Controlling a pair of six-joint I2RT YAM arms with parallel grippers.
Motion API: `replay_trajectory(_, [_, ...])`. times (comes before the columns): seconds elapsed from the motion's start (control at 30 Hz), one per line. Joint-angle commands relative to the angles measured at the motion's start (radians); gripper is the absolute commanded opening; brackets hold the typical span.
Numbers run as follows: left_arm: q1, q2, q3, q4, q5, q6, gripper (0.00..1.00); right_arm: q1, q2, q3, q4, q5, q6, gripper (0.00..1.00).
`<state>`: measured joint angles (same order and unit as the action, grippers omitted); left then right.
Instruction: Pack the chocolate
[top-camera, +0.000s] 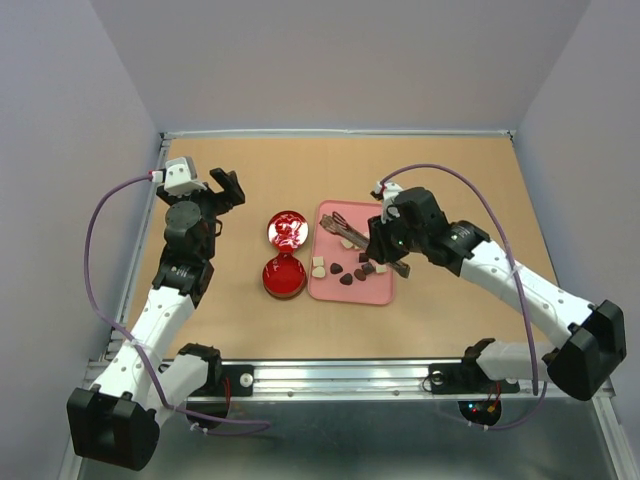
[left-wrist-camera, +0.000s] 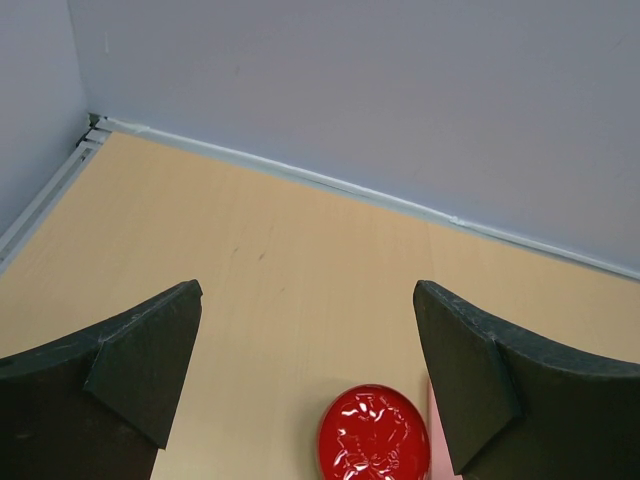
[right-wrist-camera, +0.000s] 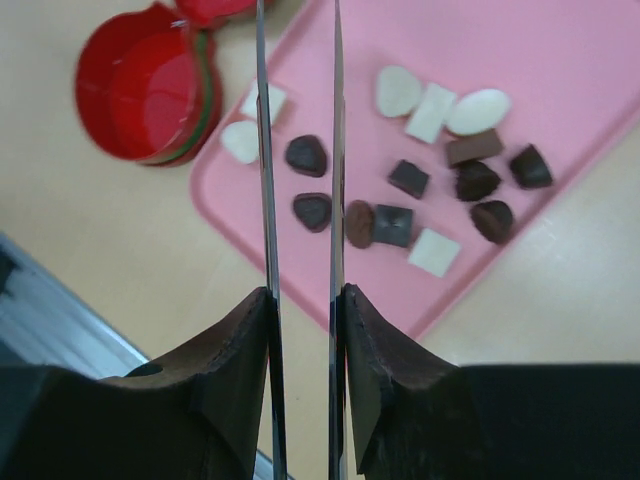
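Several small dark brown chocolates and cream-white chocolates lie loose on a pink tray, which sits mid-table in the top view. My right gripper hovers over the tray. In its wrist view my right gripper is shut on metal tongs, whose two blades stay slightly apart and point over the chocolates. The tong tips reach the tray's far end. My left gripper is open and empty, left of the tray; it also shows in its wrist view.
A round red tin base stands open just left of the tray, with its glossy red lid lying behind it. The lid also shows in the left wrist view. Grey walls enclose the table on three sides.
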<state>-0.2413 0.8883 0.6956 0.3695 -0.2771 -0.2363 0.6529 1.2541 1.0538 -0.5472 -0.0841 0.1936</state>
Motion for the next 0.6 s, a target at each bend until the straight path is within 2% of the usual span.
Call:
replay_trajectory(0.0, [-0.004,0.001,0.03,0.022,-0.002,-0.008,0.99,0.051,-0.058,0.023,0.03,-0.21,-0.06,0.21])
replay_trajectory(0.1, [-0.006,0.006,0.031,0.019,-0.001,-0.012,0.99,0.097,-0.056,0.018,0.029,-0.258,-0.071,0.21])
replay_trajectory(0.3, [-0.006,0.008,0.035,0.017,0.003,-0.014,0.99,0.217,0.011,0.029,0.026,-0.226,-0.091,0.21])
replay_trajectory(0.57, [-0.006,0.011,0.033,0.016,0.001,-0.012,0.99,0.248,0.067,0.064,0.026,-0.163,-0.106,0.22])
